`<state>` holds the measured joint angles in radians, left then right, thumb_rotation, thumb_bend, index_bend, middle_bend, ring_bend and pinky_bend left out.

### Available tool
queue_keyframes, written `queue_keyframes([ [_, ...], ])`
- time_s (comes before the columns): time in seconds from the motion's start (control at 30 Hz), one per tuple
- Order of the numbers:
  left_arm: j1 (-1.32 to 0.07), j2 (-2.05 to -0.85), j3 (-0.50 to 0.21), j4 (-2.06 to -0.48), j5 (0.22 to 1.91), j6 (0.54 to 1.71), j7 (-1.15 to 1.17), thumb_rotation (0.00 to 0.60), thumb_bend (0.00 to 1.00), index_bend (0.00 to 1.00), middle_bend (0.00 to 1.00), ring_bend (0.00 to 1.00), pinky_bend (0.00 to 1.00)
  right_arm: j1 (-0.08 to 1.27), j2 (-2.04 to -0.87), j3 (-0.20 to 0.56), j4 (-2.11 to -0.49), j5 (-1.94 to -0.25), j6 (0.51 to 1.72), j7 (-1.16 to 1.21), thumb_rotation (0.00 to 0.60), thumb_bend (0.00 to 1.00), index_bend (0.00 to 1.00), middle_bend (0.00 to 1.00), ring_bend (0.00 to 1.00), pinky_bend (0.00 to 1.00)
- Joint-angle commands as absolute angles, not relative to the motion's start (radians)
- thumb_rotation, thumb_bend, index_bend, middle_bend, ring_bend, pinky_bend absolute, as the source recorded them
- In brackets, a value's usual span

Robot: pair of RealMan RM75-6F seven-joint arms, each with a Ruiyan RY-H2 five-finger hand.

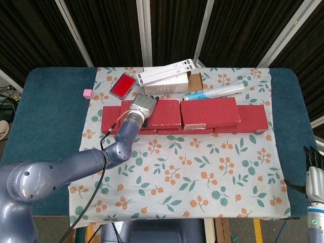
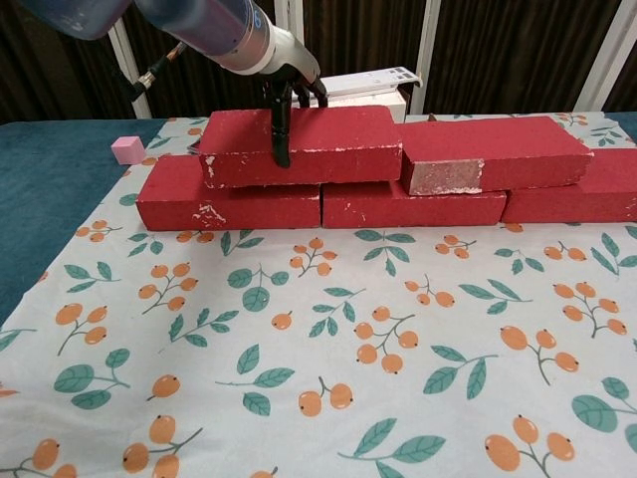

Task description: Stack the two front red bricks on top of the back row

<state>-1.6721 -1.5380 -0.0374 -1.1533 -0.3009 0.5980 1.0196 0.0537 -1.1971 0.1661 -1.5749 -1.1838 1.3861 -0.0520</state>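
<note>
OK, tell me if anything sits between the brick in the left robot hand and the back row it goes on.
Nothing visible does. The left robot hand grips the upper left brick, which is still just above the back row with its right end against the stacked brick.

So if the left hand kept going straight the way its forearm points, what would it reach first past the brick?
The left hand grips the upper left brick and points toward the table's back. Beyond it, the white box likely comes first, though depth is unclear and the red case lies close beside that line.
</note>
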Motion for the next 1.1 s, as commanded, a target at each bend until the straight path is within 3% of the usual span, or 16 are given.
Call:
queue_keyframes([
  [0.03, -1.674, -1.552, -0.037, -1.136, -0.293, 0.6, 1.018, 0.6, 0.02, 0.36, 0.37, 0.26, 0.18, 0.054, -1.198, 0.166, -1.574, -1.183, 1.386, -0.052, 0.6, 0.15, 0.0, 0.0, 0.0, 0.0],
  [1.1, -1.702, -1.645, -0.055, -1.032, -0.375, 0.595, 1.096, 0.6, 0.02, 0.34, 0.37, 0.25, 0.18, 0.053, -1.195, 0.171, -1.563, -1.176, 1.379, -0.033, 0.6, 0.15, 0.0, 0.0, 0.0, 0.0],
])
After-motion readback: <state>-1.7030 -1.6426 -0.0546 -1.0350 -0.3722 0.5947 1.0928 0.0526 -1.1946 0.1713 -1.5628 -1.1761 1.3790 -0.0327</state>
